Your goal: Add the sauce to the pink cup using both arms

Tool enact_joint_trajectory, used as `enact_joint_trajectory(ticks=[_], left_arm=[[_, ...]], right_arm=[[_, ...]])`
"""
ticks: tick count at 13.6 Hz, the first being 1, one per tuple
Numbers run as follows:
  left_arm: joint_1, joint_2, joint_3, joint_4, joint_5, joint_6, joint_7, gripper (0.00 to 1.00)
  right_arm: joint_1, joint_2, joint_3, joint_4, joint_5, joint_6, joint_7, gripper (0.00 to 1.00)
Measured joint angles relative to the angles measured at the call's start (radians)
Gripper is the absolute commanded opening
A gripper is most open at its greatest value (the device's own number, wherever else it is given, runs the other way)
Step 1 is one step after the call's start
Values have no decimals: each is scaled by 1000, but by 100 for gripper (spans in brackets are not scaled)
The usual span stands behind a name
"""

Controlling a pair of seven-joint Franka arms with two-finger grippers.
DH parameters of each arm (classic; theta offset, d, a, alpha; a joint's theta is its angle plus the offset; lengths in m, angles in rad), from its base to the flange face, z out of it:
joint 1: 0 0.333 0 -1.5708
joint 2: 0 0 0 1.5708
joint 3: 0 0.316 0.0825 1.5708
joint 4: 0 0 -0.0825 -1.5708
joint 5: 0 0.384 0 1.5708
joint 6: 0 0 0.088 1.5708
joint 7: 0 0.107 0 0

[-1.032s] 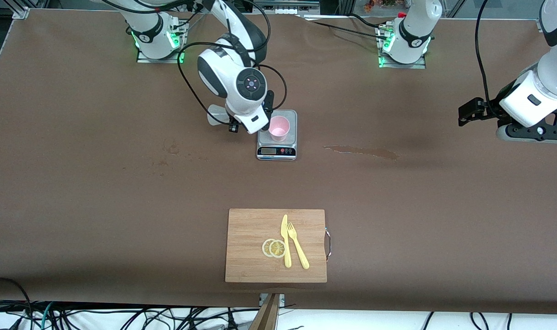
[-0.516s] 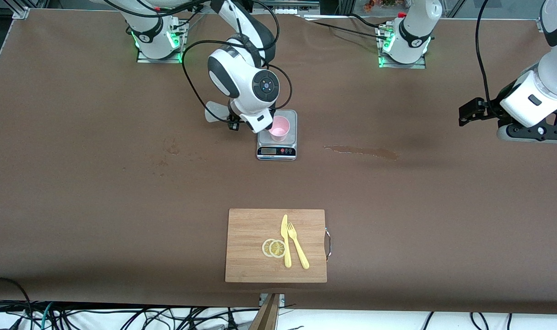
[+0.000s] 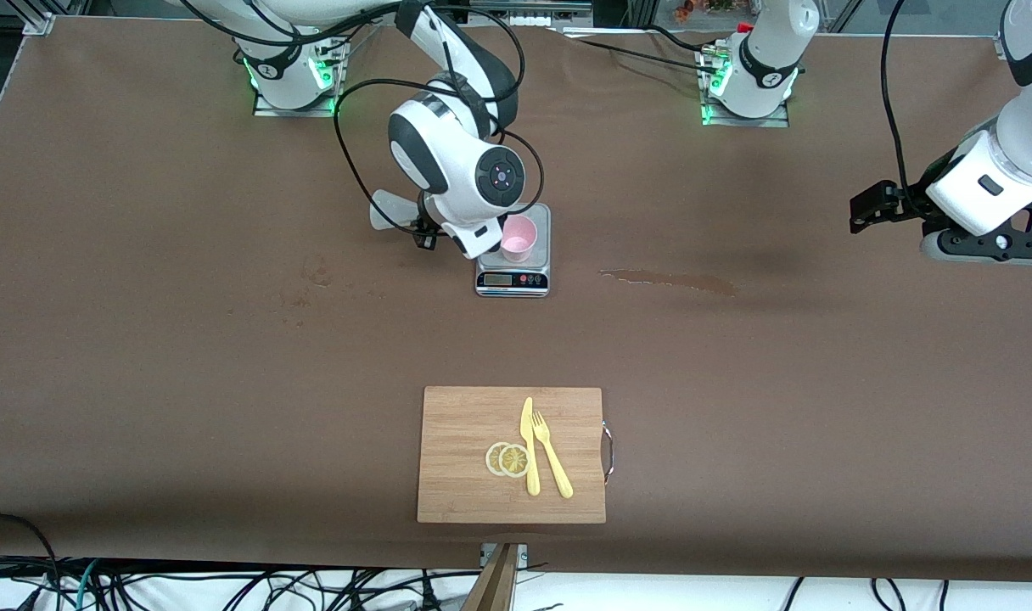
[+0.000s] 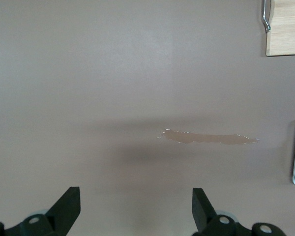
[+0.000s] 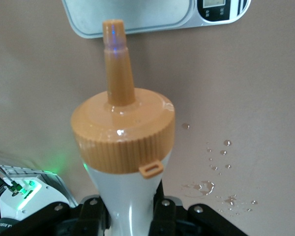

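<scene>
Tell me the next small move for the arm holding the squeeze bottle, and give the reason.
Probably bring the nozzle over the cup's mouth. The right gripper is shut on the translucent whitish squeeze bottle with an orange cap, beside the pale pink plastic cup on the silver kitchen scale. In the right wrist view the nozzle points at the scale's edge, with no cup under it. The left gripper waits open at its table end.

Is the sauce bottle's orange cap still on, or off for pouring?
On. In the right wrist view the orange cap sits on the sauce bottle held in the right pincer, its nozzle pointing toward the scale.
</scene>
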Motion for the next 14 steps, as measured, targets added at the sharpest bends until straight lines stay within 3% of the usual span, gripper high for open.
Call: enact_joint_trajectory(ticks=[5,14], left_arm=[[0,0,0,0,0,-2,0,100],[0,0,0,0,0,-6,0,100]], right_arm=[[31,90,-34,139,-19,-74,0,9],[136,146,-108,231,-40,-144,2,9]])
